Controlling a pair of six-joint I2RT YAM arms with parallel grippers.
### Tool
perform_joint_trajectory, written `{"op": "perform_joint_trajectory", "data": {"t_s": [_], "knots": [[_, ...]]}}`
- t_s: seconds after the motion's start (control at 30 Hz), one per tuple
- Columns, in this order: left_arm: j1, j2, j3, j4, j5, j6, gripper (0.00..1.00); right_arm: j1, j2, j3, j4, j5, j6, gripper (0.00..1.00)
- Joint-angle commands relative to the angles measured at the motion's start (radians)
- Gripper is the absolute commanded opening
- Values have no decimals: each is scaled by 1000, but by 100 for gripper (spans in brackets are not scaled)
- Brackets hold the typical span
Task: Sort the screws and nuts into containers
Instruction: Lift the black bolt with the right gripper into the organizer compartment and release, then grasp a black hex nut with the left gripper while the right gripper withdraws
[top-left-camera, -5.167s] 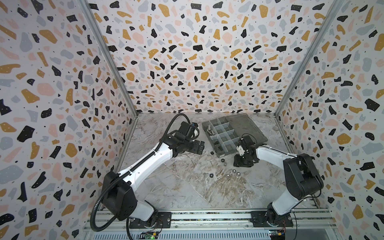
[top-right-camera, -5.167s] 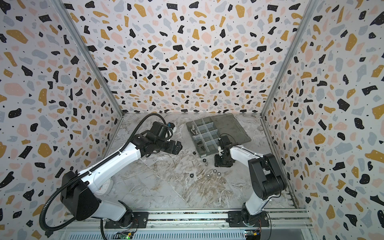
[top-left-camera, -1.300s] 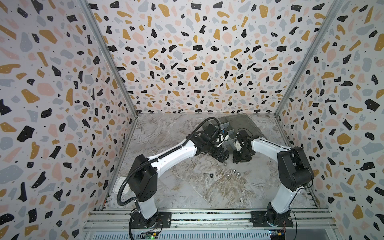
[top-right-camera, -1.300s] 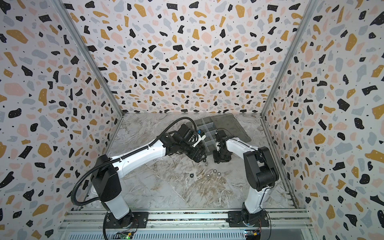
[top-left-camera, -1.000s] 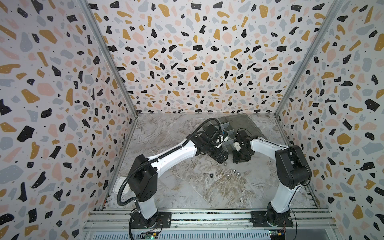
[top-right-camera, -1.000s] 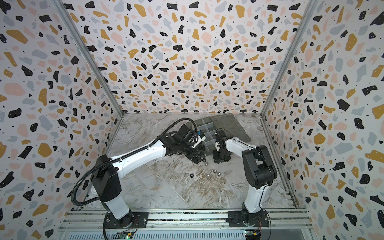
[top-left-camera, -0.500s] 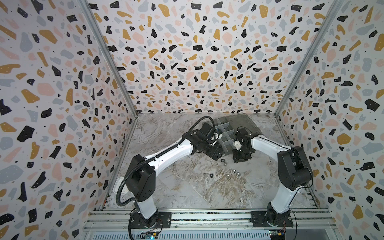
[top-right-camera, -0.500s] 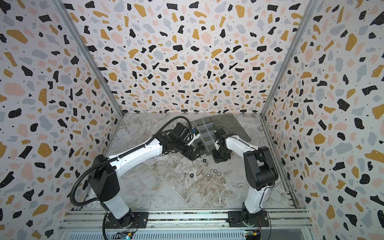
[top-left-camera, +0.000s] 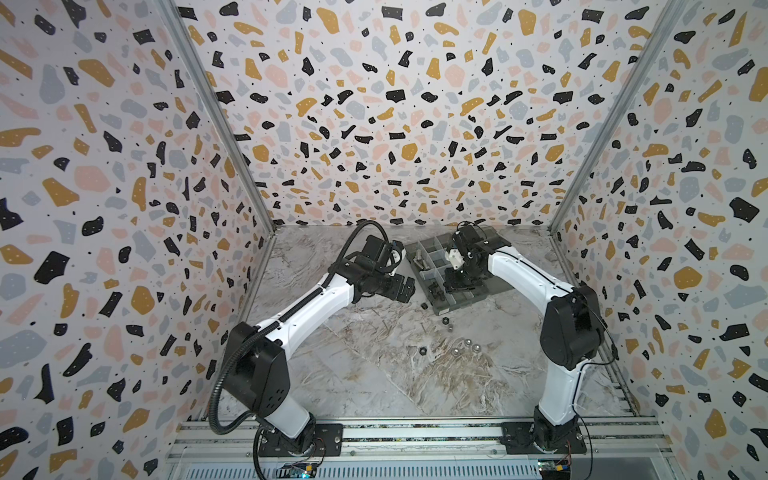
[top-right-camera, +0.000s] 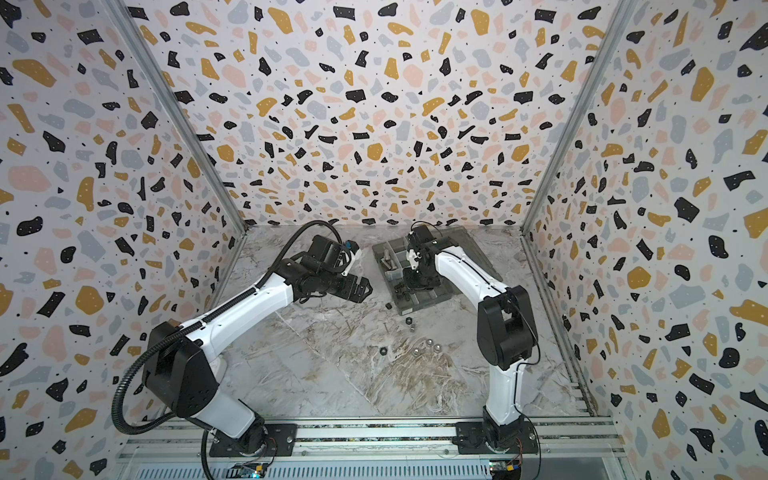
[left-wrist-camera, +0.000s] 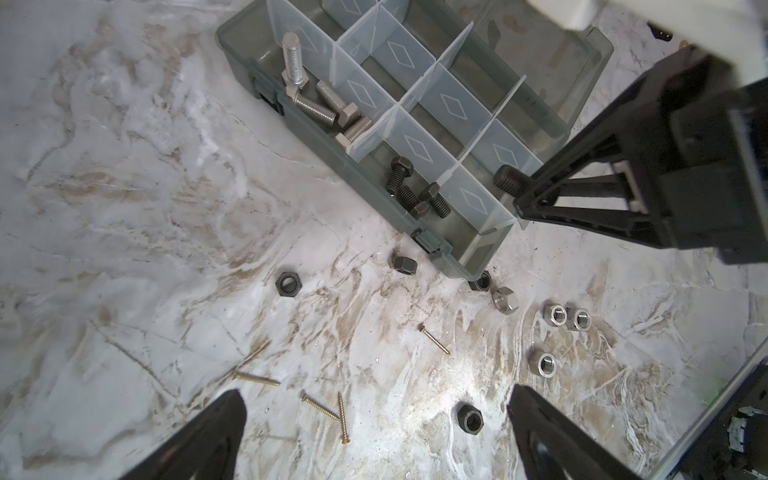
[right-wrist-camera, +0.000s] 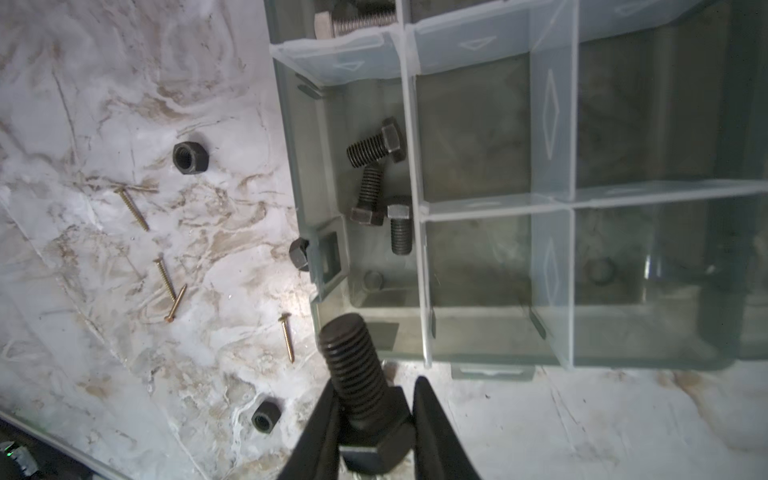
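A: Right, the right gripper (right-wrist-camera: 376, 415) was pinched on a black bolt (right-wrist-camera: 353, 365), squeezing its hex head, with the thread sticking out past the fingertips.
B: And where was that against the box (right-wrist-camera: 303, 166)?
A: Raised over it, thread tip by the end wall, at the corner compartment (right-wrist-camera: 328, 174) where three black bolts (right-wrist-camera: 376, 151) lay loose.
B: Any shiny ones?
A: Yes, some silver bolts (left-wrist-camera: 320, 104) sat farther along that same long wall, behind a divider, one of them leaning upright.
B: What about the left gripper (left-wrist-camera: 376, 397)?
A: Fingers spread wide with nothing between them, hanging above the table (left-wrist-camera: 124, 187) just off the box's long wall and not touching it.
B: And the nuts?
A: On the table outside the box. Several black nuts (left-wrist-camera: 289, 284) lay near that long wall, one right beside the latch (left-wrist-camera: 426, 243), another at the box's corner. The silver nuts (left-wrist-camera: 555, 315) were grouped a little farther out from that corner, two of them touching.
B: Anything else?
A: Thin brass screws (left-wrist-camera: 255, 378) were scattered farther from the box than most of the nuts.
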Motion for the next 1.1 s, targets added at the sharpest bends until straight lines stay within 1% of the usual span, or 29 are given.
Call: {"op": "perform_joint_trajectory", "data": {"t_s": [0.0, 0.17, 0.23, 0.33, 0.4, 0.5, 0.53, 0.6, 0.67, 0.73, 0.9, 0.93, 1.03, 1.07], "knots": [[23, -41, -28, 17, -5, -3, 100, 9, 42, 66, -46, -12, -13, 17], [48, -68, -47, 13, -5, 3, 100, 12, 116, 135, -61, -17, -28, 19], [54, -75, -49, 9, -5, 5, 100, 12, 140, 159, -68, -21, -33, 24], [62, -80, -49, 5, -5, 13, 100, 12, 163, 200, -86, -30, -39, 36], [67, -79, -49, 2, -7, 16, 100, 12, 162, 223, -95, -37, -41, 43], [70, -77, -50, 2, -2, 17, 100, 12, 156, 257, -124, -41, -46, 45], [70, -71, -52, 1, 0, 17, 100, 13, 151, 267, -135, -41, -48, 48], [70, -64, -53, 0, 3, 18, 100, 13, 132, 268, -148, -37, -50, 48], [70, -52, -62, -1, -17, 21, 100, 13, 100, 245, -149, -34, -49, 49], [69, -36, -73, 2, -23, 21, 99, 13, 63, 210, -143, -30, -47, 53], [56, 25, -89, 17, -43, 16, 95, 11, -51, 80, -111, -30, -37, 54], [43, 41, -80, 13, -57, 17, 95, 11, -83, 46, -103, -32, -37, 54], [-19, 93, -32, 2, -91, 24, 95, 1, -181, -71, -63, -36, -33, 62], [-45, 116, -9, -1, -96, 25, 95, -8, -216, -114, -50, -44, -31, 64]]}}
